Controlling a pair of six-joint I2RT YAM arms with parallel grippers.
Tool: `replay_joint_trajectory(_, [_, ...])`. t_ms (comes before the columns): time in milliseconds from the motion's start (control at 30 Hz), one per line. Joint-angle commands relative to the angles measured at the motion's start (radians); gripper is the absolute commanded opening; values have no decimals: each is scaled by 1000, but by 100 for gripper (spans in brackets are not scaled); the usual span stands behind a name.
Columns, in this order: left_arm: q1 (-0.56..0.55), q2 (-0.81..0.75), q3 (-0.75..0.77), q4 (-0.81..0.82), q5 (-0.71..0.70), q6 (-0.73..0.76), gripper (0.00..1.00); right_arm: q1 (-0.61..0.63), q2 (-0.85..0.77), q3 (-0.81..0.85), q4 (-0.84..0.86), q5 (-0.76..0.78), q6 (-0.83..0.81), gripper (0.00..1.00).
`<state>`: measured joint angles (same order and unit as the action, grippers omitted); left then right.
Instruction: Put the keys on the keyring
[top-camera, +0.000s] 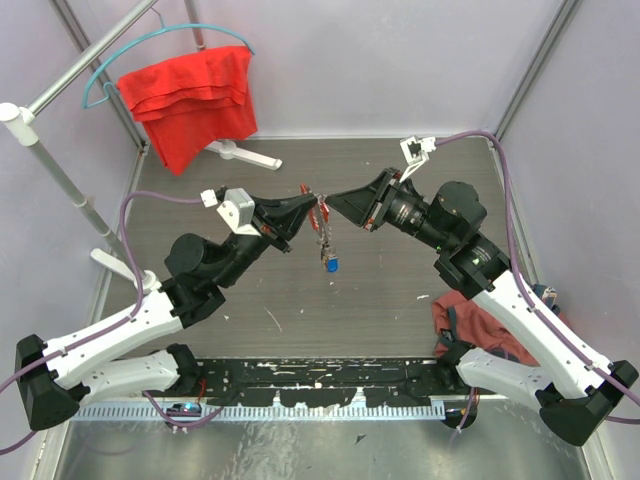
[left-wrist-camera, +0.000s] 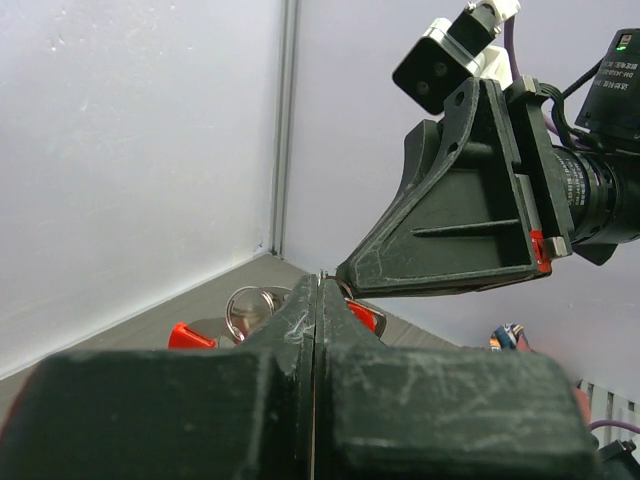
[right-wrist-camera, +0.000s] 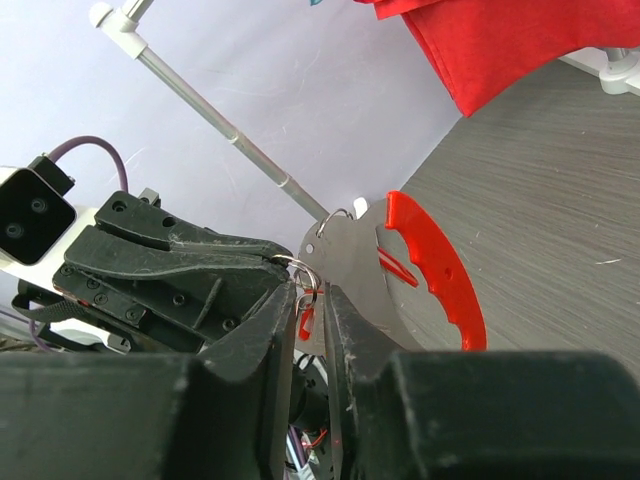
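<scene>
Left gripper (top-camera: 310, 216) is pressed shut, pinching a thin silver wire keyring (right-wrist-camera: 291, 262) at its tip, likely to steady it mid-air. Right gripper (right-wrist-camera: 312, 305) faces it, jaws a narrow slit apart over the ring; can't tell if it grips. Small silver keys with red and blue tags (top-camera: 326, 248) dangle just below both tips, above the grey desk (top-camera: 300, 320).

Pale lilac walls (top-camera: 400, 60), grey wood-grain tabletop (top-camera: 390, 300), white rail stand (top-camera: 62, 180), red cloth (top-camera: 190, 100) on teal hanger (top-camera: 96, 75)
</scene>
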<state>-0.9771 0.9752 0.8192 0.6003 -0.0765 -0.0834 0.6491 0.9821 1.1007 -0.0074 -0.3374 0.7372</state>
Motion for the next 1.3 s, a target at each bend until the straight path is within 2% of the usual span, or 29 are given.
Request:
replay_joint_trajectory(0, [-2, -18, 21, 66, 9, -6, 0, 3, -3, 5, 69, -14, -2, 22])
replay_joint_trajectory(300, [-2, -26, 16, 61, 14, 1, 0, 4, 4, 10, 51, -7, -4, 13])
replay_joint_trajectory(867, [-2, -23, 19, 58, 25, 7, 0, 4, 13, 43, -6, -23, -42, 9])
replay_joint_trajectory(1100, [-2, -21, 22, 55, 34, 7, 0, 3, -10, 75, -22, -16, -147, 23])
replay_joint_trajectory(1267, [-3, -24, 33, 42, 61, 3, 0, 4, -51, 92, -14, -95, -384, 33])
